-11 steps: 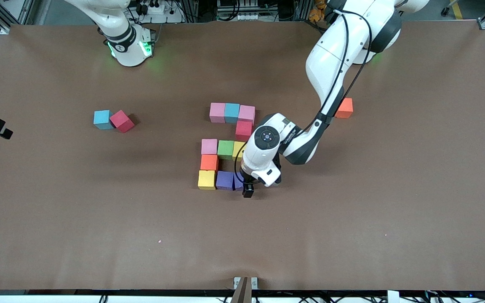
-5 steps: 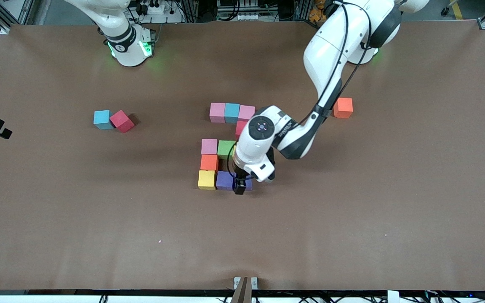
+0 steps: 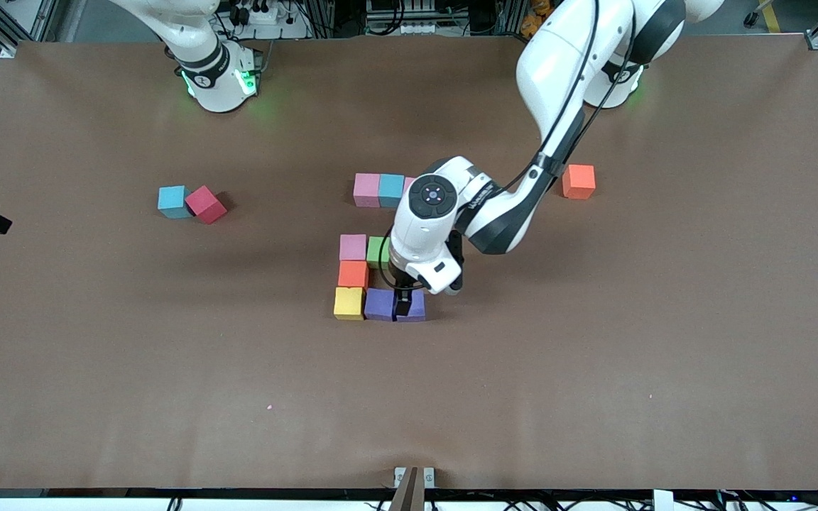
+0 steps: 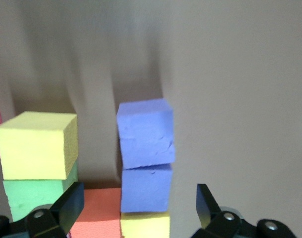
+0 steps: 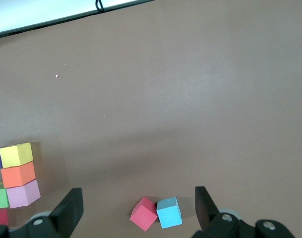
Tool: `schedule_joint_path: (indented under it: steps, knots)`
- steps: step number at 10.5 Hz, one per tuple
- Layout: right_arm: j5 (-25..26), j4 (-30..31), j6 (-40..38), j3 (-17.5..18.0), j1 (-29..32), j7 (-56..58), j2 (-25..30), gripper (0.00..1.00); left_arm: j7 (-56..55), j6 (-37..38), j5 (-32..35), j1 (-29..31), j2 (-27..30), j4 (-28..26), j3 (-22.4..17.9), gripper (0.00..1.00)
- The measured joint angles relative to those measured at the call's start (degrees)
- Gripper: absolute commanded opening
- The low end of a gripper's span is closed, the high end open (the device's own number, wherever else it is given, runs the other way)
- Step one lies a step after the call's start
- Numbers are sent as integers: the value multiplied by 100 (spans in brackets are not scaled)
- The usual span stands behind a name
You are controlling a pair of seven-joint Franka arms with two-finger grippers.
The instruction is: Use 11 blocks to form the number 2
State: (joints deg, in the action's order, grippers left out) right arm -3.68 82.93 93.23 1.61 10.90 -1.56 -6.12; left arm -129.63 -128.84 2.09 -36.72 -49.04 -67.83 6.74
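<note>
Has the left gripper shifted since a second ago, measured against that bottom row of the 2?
Yes. The left gripper has risen higher above the bottom row, and now sits open over the purple blocks.

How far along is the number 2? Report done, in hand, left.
Done: the yellow block and two purple blocks complete the bottom row of the number 2; the arm hides part of its upper rows. In hand: nothing; the left hand, open, hangs over the end purple block. The right hand waits, open. Left: likely only withdrawing.
</note>
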Motion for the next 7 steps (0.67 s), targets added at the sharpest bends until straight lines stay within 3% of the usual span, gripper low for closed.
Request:
schedule_joint_path:
  steps: [4, 7]
  knots:
    - [0, -7, -7, 15, -1, 0, 0, 100, 757, 690, 0, 818, 555, 1, -53, 100]
    - [-1, -18, 48, 14, 1, 0, -1, 100, 1986, 1299, 0, 1731, 1012, -5, -72, 100]
